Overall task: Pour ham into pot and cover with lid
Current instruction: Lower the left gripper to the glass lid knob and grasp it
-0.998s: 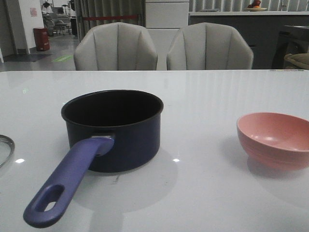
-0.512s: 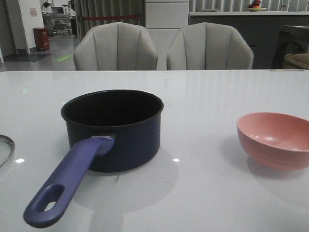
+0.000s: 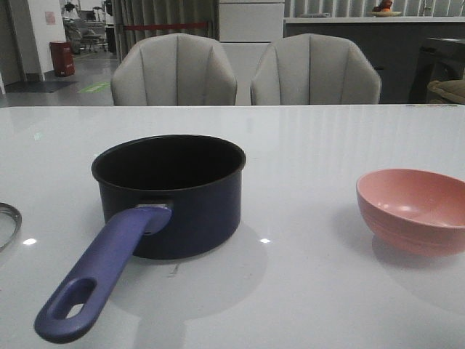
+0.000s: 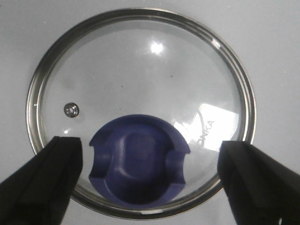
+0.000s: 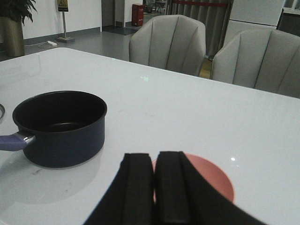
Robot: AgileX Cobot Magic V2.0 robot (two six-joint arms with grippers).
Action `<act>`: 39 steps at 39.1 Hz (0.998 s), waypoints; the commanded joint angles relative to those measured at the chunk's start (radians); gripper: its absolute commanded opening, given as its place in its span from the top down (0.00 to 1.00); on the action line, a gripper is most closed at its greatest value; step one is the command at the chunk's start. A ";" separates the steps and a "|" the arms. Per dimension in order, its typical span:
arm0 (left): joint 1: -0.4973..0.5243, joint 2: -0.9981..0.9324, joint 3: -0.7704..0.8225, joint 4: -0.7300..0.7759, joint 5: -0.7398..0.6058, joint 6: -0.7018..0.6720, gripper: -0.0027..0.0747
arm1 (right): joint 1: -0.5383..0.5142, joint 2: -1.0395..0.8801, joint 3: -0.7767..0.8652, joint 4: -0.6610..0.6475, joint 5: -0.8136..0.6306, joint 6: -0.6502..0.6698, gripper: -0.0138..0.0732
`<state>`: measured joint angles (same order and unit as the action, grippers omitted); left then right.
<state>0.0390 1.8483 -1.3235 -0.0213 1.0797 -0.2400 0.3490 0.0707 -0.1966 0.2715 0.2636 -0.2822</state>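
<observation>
The navy pot (image 3: 168, 195) stands left of the table's middle, its purple-blue handle (image 3: 102, 273) pointing toward the front edge; its black inside shows no ham. The pink bowl (image 3: 414, 209) sits at the right, and no ham shows in it either. The glass lid (image 4: 140, 70) lies flat on the table, only its rim (image 3: 17, 217) showing at the far left of the front view. My left gripper (image 4: 149, 143) hangs open over the lid, one finger on each side of the blue knob (image 4: 138, 164). My right gripper (image 5: 154, 157) is shut, held back from the near side of the bowl (image 5: 218, 180).
Two grey chairs (image 3: 174, 73) (image 3: 316, 73) stand behind the far table edge. The white tabletop (image 3: 305, 145) is glossy. In the right wrist view the pot (image 5: 61, 126) stands apart from the bowl.
</observation>
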 commanded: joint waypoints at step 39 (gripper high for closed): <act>0.018 0.073 -0.028 -0.012 -0.010 0.037 0.34 | 0.002 0.010 -0.028 0.001 -0.073 -0.008 0.65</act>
<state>0.0544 1.9478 -1.3318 -0.0393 1.0728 -0.2025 0.3490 0.0707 -0.1966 0.2715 0.2636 -0.2822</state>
